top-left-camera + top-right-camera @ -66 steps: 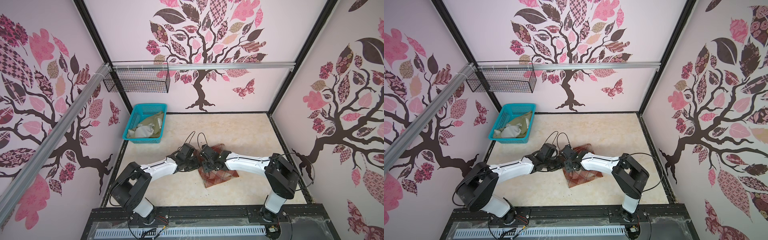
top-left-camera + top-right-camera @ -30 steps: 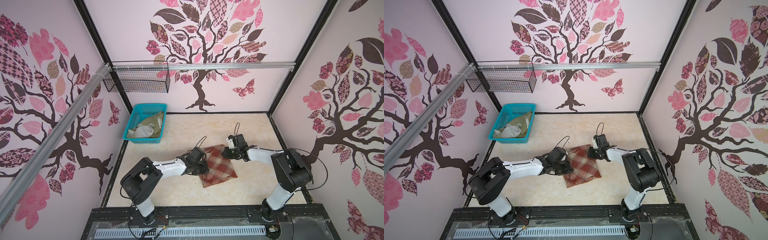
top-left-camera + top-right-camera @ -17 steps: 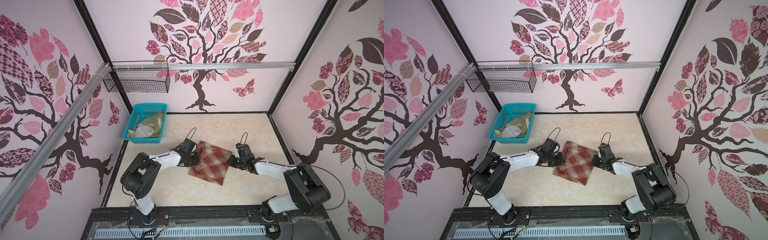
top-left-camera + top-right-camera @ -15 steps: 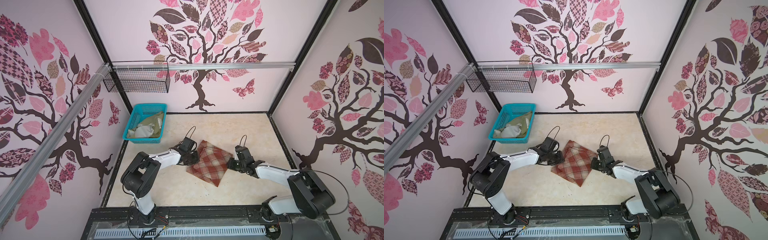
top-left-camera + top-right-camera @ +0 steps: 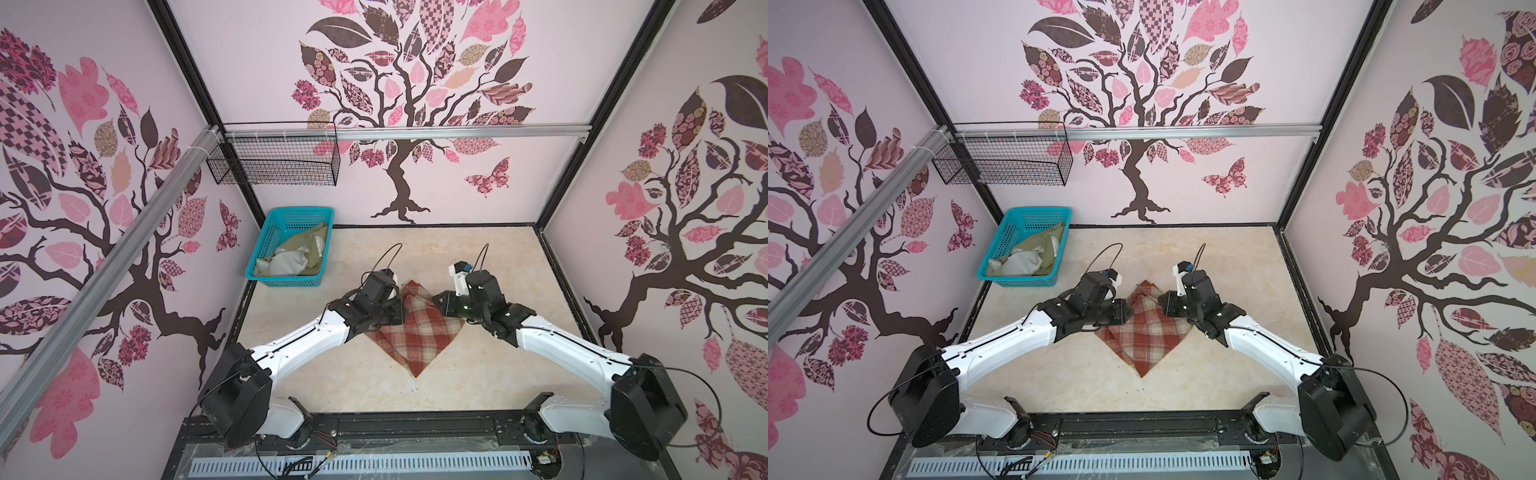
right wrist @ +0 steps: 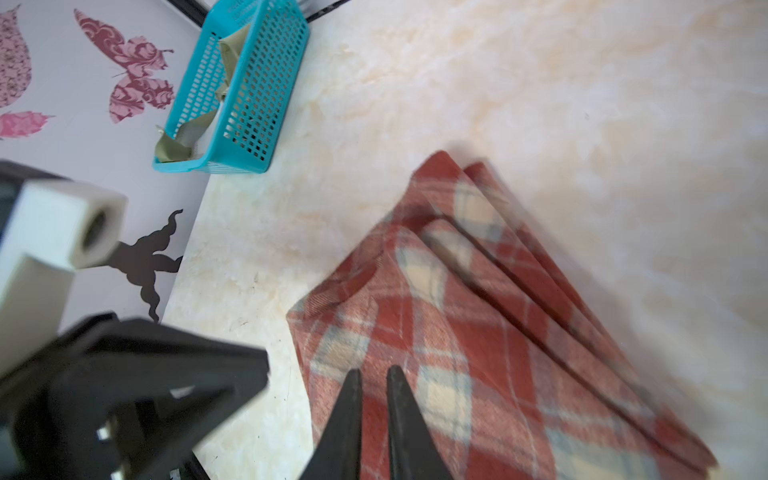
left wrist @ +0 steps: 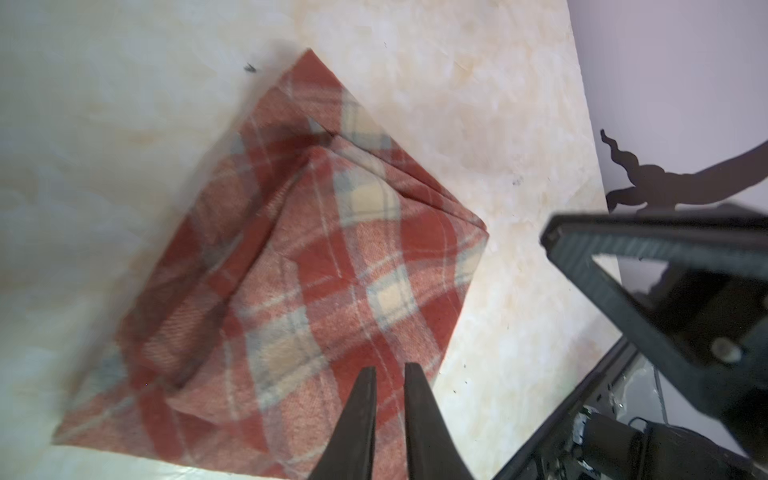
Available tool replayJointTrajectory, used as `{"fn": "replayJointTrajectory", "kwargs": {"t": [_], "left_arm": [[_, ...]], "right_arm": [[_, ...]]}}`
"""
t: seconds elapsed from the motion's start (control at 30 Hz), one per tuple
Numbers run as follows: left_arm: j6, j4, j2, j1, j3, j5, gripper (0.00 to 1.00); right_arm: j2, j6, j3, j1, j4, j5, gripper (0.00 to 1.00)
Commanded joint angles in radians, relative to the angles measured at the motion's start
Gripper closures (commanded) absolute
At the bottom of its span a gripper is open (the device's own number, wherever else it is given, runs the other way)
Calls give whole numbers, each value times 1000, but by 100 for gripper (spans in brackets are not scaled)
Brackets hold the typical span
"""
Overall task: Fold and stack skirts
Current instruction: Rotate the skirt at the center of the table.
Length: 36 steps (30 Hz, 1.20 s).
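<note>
Scene: a pale marbled tabletop (image 5: 478,257) inside a booth, with my two arms reaching in from the near edge.
Plaid skirt: the rust-red and cream plaid skirt (image 5: 415,332) lies mid-tabletop between my two grippers. It is folded into a thick, layered packet and sits as a diamond, one corner pointing back at my base.
What changed: two seconds ago both my grippers were bunched together on top of this skirt. They have since drawn apart to its two sides. The packet has also turned in that time, from lying nearly square-on to its present diamond.
Left gripper: my left gripper (image 7: 389,369) is at the packet's left corner. Its jaws stand a narrow slit apart over the plaid, and no layer is caught between them.
Right gripper: my right gripper (image 6: 371,372) is at the packet's upper right edge. Its jaws have just parted from closed to a slit, with nothing between them.
Olive skirt: the olive-green skirt (image 5: 309,245) lies crumpled, pale lining showing, in the turquoise basket (image 5: 282,280) at the far left corner, well apart from the plaid one.
Meaning for the task: I judge the plaid packet still in need of straightening. The olive skirt is yet to be fetched, folded and stacked on it.
</note>
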Motion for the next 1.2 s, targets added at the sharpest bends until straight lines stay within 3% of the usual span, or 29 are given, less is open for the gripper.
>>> {"fn": "replayJointTrajectory", "kwargs": {"t": [0.0,0.3,0.57,0.8,1.17], "left_arm": [[-103,33,14,-3,-110,19,83],[-165,140,101,-4,-229,64,84],[-169,107,140,12,-271,39,86],[-121,67,116,147,-287,-10,87],[-9,1,193,196,-138,-89,89]], "right_arm": [[140,-98,61,-2,0,-79,83],[455,-124,176,-8,4,-181,82],[578,-37,139,-136,94,-197,85],[506,11,10,-164,162,-156,86],[267,132,-253,-134,260,-111,86]]}}
